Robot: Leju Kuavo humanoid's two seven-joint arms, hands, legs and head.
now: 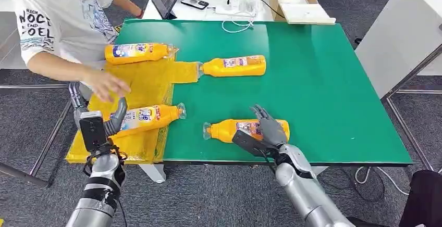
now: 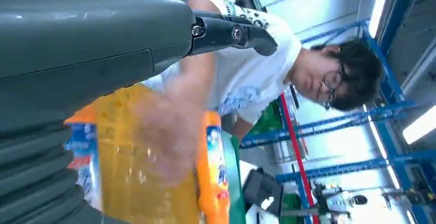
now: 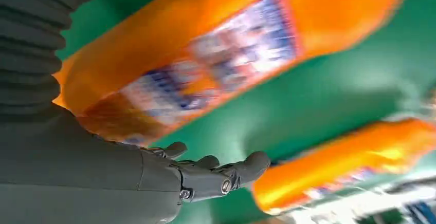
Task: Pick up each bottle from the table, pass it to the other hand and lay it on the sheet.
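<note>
The right hand (image 1: pixel 267 129) moves over the nearest bottle (image 1: pixel 245 129) on the green table (image 1: pixel 323 81), fingers spread, not yet gripping. At ten o'clock, the left hand (image 1: pixel 99 125) waits, fingers apart, beside a bottle (image 1: pixel 148 116) on the yellow sheet (image 1: pixel 148 84). A person's hand (image 1: pixel 107 85) hovers close; a handover swing could strike it.

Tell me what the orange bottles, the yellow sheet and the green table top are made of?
The orange bottles with clear caps, like the one under the right hand at, look like glossy plastic: light glints off them. The crinkly yellow sheet seems thin plastic film or a bag, since it wrinkles and folds. The flat green table top looks like a matte mat or coated board; which one is unclear.
</note>
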